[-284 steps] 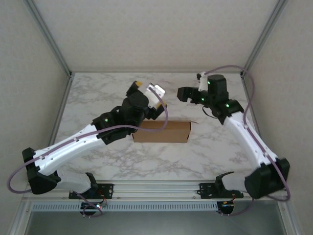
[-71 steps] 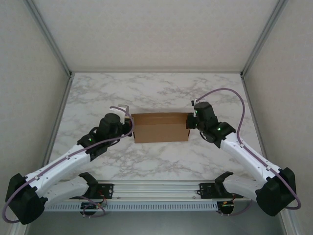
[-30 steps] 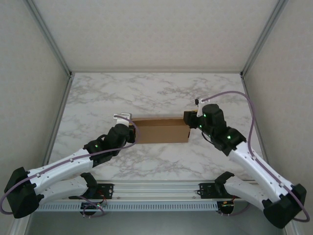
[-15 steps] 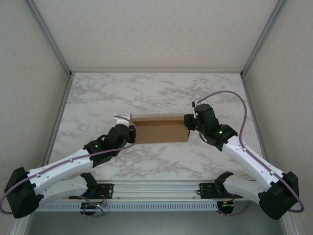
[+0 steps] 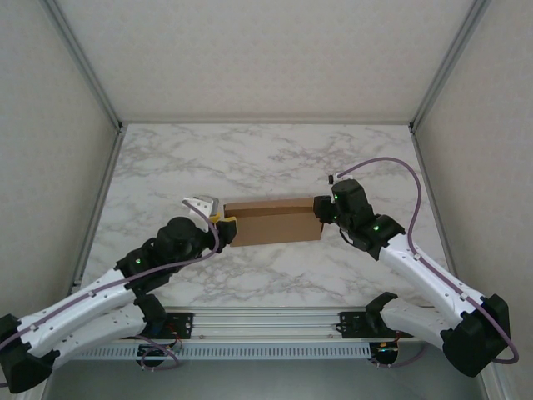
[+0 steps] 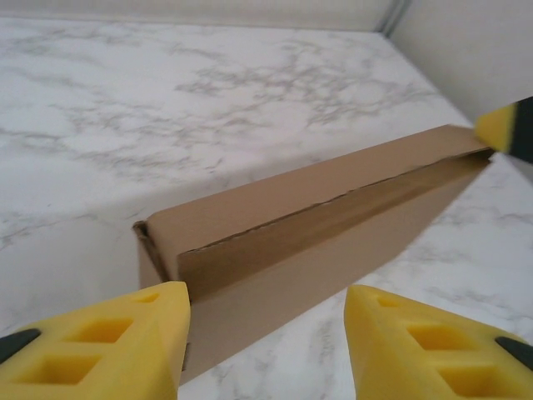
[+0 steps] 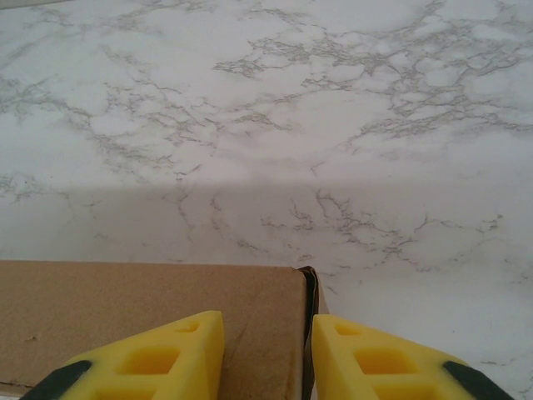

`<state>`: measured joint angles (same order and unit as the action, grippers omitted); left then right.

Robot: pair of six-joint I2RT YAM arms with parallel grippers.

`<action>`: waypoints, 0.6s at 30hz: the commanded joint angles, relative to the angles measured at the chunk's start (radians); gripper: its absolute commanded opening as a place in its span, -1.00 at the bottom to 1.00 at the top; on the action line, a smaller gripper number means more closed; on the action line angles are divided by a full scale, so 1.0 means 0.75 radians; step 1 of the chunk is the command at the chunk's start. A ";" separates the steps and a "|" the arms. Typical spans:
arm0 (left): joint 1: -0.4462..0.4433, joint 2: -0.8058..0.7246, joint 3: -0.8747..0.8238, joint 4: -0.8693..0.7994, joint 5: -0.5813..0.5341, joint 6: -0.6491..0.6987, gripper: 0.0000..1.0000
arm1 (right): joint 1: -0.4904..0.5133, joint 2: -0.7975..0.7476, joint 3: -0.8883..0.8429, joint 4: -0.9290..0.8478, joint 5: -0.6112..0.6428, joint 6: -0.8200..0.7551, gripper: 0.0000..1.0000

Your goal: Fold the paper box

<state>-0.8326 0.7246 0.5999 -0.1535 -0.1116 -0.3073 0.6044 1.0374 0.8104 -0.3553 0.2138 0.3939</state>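
Left gripper (image 6: 265, 293) stands apart at the paper box (image 6: 333, 200); right gripper (image 7: 266, 321) straddles its other end, grip unclear. With that end free, the box could spring open or slide.

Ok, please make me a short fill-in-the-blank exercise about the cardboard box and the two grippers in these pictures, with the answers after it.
1. The paper box is made of plain ___ cardboard.
2. The left gripper has ___ fingers, spread apart in front of one end of the box.
3. In the top view, the right gripper is at the box's ___ end.

Missing words: brown; yellow; right
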 commanded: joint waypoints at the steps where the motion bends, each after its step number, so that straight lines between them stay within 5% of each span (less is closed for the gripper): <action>1: 0.010 -0.025 0.015 0.031 0.061 -0.030 0.08 | -0.008 0.014 -0.043 -0.074 0.019 0.024 -0.34; 6: 0.120 0.088 0.074 0.015 -0.062 -0.233 0.41 | -0.007 0.004 -0.051 -0.072 0.011 0.029 -0.33; 11: 0.257 0.196 0.094 0.076 0.033 -0.340 0.43 | -0.006 -0.005 -0.052 -0.078 0.003 0.029 -0.34; 18: 0.300 0.244 0.041 0.168 0.128 -0.374 0.35 | -0.007 -0.011 -0.063 -0.082 -0.002 0.027 -0.34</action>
<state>-0.6170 0.8970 0.6365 -0.0830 -0.0666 -0.5514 0.6044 1.0260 0.7975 -0.3546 0.2089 0.4088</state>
